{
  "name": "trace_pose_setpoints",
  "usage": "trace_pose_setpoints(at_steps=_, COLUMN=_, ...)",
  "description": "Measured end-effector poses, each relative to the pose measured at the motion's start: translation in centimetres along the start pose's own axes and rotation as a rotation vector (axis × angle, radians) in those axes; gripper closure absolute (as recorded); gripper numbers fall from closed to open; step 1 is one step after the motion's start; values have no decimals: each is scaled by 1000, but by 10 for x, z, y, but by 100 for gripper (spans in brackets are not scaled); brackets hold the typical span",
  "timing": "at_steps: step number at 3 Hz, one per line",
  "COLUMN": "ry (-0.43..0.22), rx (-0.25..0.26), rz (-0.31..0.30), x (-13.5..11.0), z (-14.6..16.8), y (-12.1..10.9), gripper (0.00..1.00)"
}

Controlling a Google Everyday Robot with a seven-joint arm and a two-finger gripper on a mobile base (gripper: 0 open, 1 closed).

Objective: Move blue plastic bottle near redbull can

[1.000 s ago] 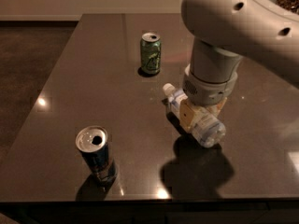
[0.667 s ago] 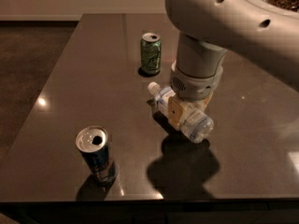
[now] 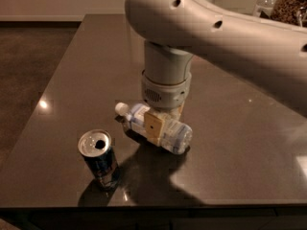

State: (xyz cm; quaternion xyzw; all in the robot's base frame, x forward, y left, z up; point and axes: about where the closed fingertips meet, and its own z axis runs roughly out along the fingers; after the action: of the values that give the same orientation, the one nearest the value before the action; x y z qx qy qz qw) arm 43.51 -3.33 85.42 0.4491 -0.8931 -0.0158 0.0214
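The blue plastic bottle (image 3: 170,134) lies on its side in my gripper (image 3: 159,126), white cap pointing left, just above or at the dark table (image 3: 62,80). The gripper comes straight down from above and its tan fingers (image 3: 154,127) are shut around the bottle's middle. The redbull can (image 3: 100,159) stands upright near the table's front edge, silver top with pull-tab hole facing up, a short gap left and front of the bottle's cap. The arm hides the far middle of the table.
My large white arm (image 3: 216,37) crosses from the upper right over the table. The table's front edge (image 3: 144,207) runs just below the can. The floor lies to the left. Jars stand at the far upper right (image 3: 283,4).
My gripper has carried the bottle left and toward the front, closer to the redbull can. The green can at the back is now hidden by the arm.
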Motion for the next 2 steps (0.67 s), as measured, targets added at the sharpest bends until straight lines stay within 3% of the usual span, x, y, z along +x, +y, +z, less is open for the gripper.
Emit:
trace_pose_setpoints(at_steps=1, ry=30, rx=-40, rz=-131, x=-12, z=6, y=19, gripper=100)
trace_pose_setpoints(at_steps=2, ry=27, rx=-66, rz=-224, x=-20, z=6, y=32, gripper=100)
